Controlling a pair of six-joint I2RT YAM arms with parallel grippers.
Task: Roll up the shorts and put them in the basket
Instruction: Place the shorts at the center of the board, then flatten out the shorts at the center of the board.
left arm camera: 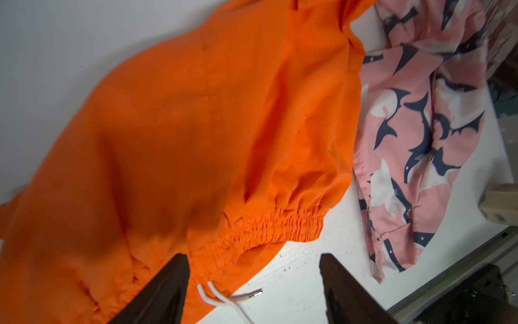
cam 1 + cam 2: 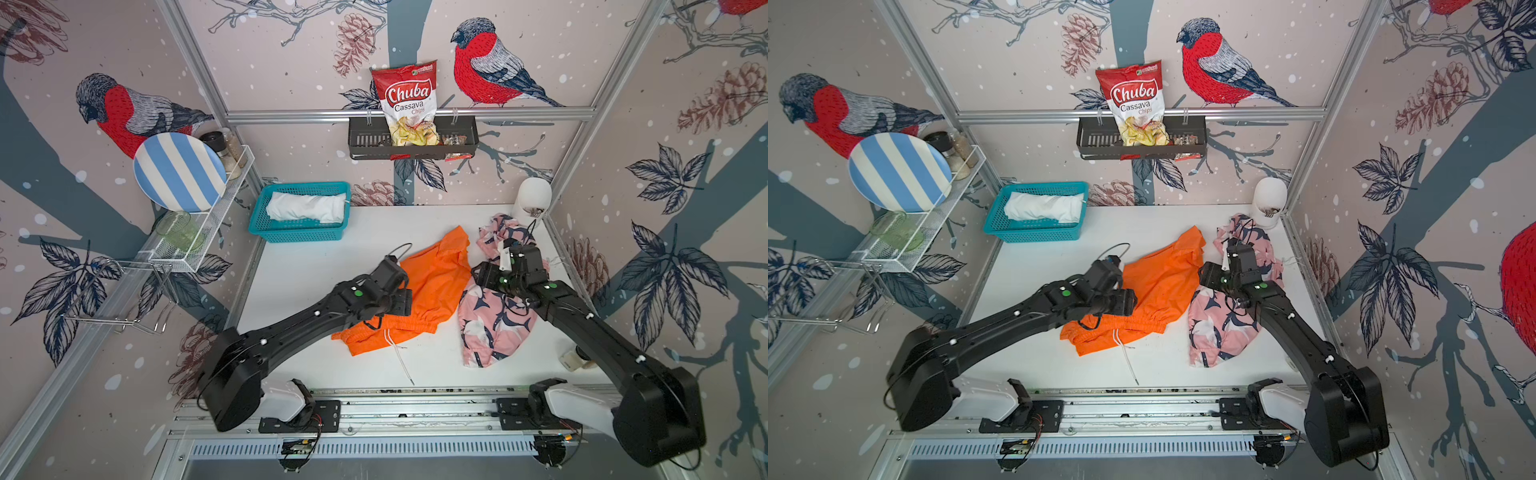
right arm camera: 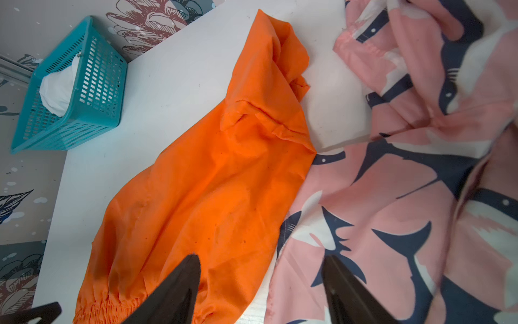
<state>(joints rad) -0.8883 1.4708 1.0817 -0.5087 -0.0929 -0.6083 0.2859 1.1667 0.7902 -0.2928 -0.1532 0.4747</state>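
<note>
Rolled shorts (image 2: 305, 207) lie in a basket (image 2: 297, 235) at the far left corner of the table (image 2: 299, 270). Plain shorts (image 2: 432, 282) sprawl mid-table, with patterned shorts (image 2: 494, 328) just beside them on the right. Behind, a chips bag (image 2: 409, 104) stands in a wall rack (image 2: 365, 139).

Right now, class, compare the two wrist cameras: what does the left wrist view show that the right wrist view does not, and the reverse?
Only the left wrist view shows the white drawstring with its metal tip. Only the right wrist view shows the teal basket with the white shorts inside it. Both show the orange shorts lying side by side with the pink patterned shorts on the white table.
</note>
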